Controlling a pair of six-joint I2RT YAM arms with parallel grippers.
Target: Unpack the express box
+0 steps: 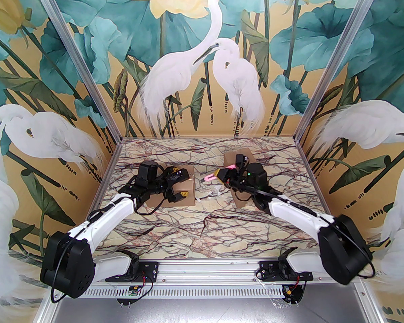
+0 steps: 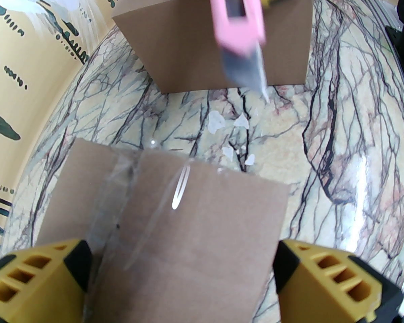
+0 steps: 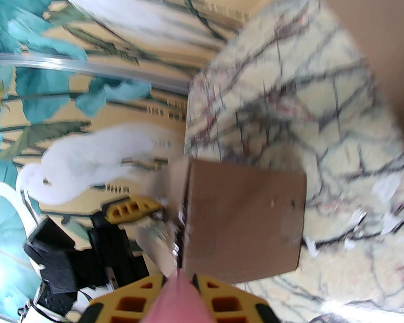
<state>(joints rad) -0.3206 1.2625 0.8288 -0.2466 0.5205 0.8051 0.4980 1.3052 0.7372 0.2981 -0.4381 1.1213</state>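
The express box [image 1: 185,188], brown cardboard sealed with clear tape [image 2: 121,193], sits left of the table's centre. My left gripper [image 1: 179,183] hovers over its top, open wide, one yellow finger [image 2: 37,281] at each side of the lid. My right gripper [image 1: 226,174] is shut on a pink utility knife [image 1: 208,177], blade out and pointing left toward the box. In the left wrist view the knife [image 2: 239,22] hangs above the gap beyond the box. The right wrist view shows the pink handle [image 3: 178,294] between my fingers and the box [image 3: 242,220] ahead.
A second brown cardboard box [image 1: 234,160] stands at the back right, partly under my right arm. White paper scraps [image 2: 216,123] lie on the marble table [image 1: 202,227] between the boxes. Painted walls close in the left, back and right sides.
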